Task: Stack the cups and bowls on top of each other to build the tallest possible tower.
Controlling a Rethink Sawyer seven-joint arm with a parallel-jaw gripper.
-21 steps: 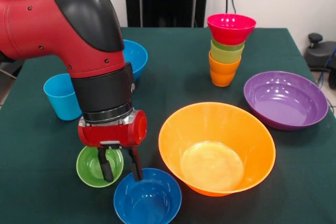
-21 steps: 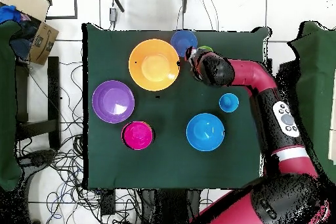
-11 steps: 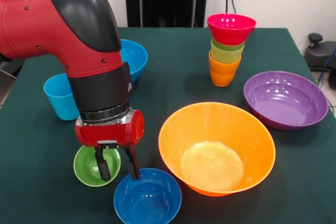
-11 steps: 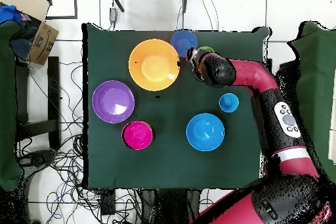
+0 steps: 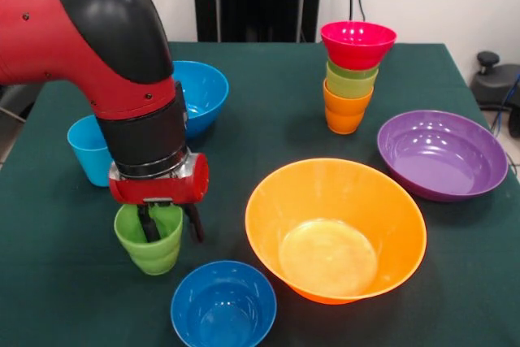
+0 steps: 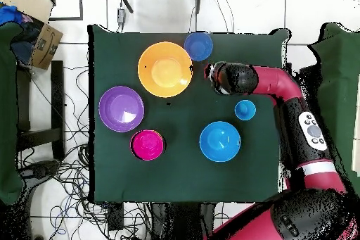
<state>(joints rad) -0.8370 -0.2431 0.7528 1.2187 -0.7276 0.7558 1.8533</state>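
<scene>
My gripper (image 5: 171, 225) is open over the rim of the lime green stepped cup (image 5: 150, 243), one finger inside and one outside. The cup stands upright on the cloth at front left. The tower (image 5: 351, 87) stands at the back right: an orange cup (image 5: 344, 113) lowest, green cups nested in it, a red bowl (image 5: 357, 43) on top. Loose are a small blue bowl (image 5: 223, 305), a larger blue bowl (image 5: 201, 91), a light blue cup (image 5: 88, 148), the big orange bowl (image 5: 335, 229) and the purple bowl (image 5: 441, 153). In the overhead view my arm's wrist (image 6: 226, 77) hides the green cup.
The table wears a dark green cloth (image 5: 268, 119). In the overhead view the orange bowl (image 6: 165, 69), small blue bowl (image 6: 198, 46), purple bowl (image 6: 121, 108), red bowl (image 6: 148, 145), blue bowl (image 6: 219, 141) and light blue cup (image 6: 245, 110) ring the middle. A cardboard box (image 6: 39, 40) sits off the table.
The gripper is still open over the green cup. It has come down and moved away from the small blue bowl.
</scene>
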